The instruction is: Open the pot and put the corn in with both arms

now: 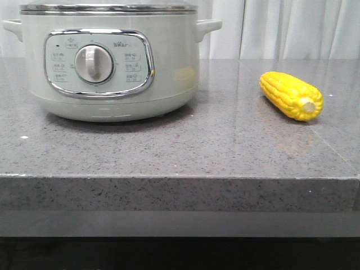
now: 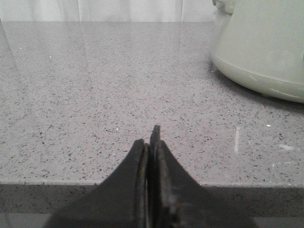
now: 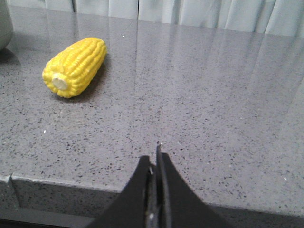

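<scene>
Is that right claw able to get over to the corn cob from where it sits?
Probably yes. The right gripper, shut, hangs at the counter's near edge, and only bare stone lies between it and the corn. It must open first.

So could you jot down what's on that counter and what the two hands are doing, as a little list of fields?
pot: on the counter, left side, lid on
corn: lying on its side to the pot's right, apart from it, stub end toward the camera
left hand: shut, empty, at the counter's near edge
right hand: shut, empty, at the near edge, short of the corn
</scene>
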Controlling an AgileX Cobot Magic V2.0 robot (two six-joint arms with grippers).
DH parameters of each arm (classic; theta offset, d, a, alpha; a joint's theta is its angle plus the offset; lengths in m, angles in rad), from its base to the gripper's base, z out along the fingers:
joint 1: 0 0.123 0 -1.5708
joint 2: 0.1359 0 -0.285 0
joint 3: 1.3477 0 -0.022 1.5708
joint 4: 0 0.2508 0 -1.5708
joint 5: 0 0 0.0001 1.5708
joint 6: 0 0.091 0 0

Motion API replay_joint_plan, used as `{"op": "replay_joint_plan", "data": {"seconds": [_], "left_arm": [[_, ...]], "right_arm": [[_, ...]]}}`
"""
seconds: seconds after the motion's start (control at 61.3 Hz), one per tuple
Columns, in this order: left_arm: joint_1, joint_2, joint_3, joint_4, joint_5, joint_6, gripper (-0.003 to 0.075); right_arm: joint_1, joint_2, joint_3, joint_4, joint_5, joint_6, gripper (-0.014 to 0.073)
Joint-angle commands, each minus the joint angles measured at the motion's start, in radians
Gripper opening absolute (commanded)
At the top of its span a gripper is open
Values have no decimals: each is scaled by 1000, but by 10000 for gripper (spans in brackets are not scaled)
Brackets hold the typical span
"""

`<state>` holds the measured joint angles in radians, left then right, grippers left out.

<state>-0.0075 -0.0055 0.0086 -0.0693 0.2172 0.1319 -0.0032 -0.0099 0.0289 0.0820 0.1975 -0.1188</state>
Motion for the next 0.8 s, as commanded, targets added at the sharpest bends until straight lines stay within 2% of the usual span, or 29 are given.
{"op": "replay_joint_plan", "data": {"seconds": [0.0,0.261,0.392,0.555,0.784], "left_arm": [[-6,-25,0,-12,-83,-3,-18],[0,-14,-46,-39,-179,-6,-18],[-1,50,-177,-39,-98,-12,-18],[-1,243,-382,-39,16,-12,-18],[-1,490,-546,-41,22,-12,-18]], "right_arm": [[-2,-22,-3,0,-80,-7,-69],[-1,-22,-43,0,-100,-7,-69],[-1,-17,-167,0,5,-7,-69],[-2,69,-359,-2,109,-7,-68],[-2,287,-569,-3,145,-7,-67]]}}
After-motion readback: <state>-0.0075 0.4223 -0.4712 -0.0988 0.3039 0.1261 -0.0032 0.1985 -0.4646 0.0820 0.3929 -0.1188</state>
